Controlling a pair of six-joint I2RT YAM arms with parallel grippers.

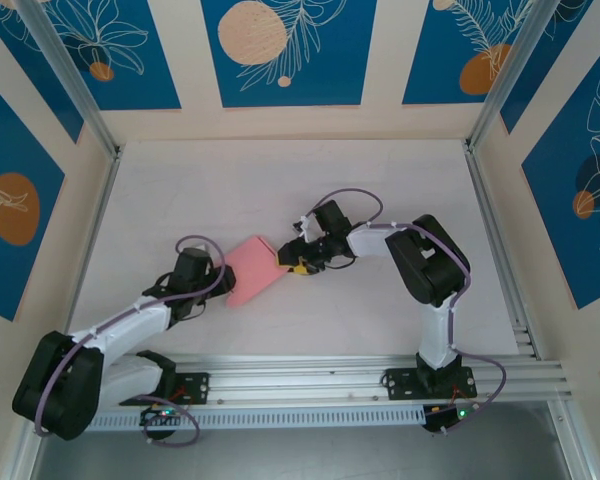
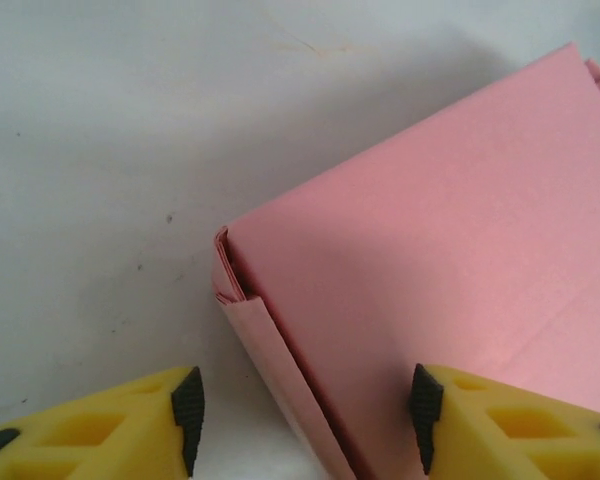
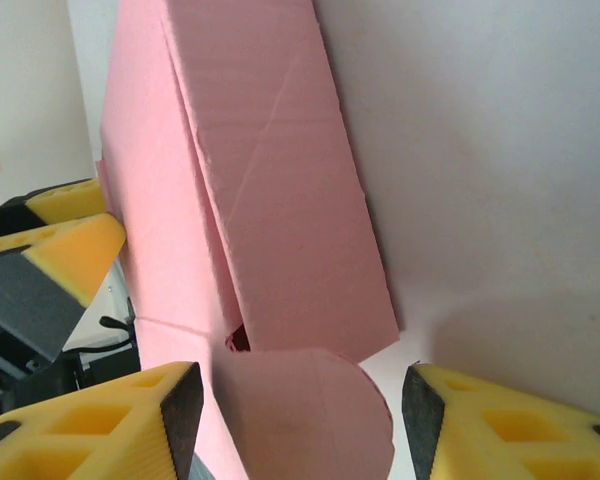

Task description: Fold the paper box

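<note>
Where table centre lies in top view, box: pink card, lying slantwise between both arms. Left gripper: at box's lower-left end, jaws apart, astride near corner with folded edge strip; left finger clear of card, nothing clamped. Right gripper: at box's upper-right end, jaws apart, rounded flap between fingers, not pinched.
</note>
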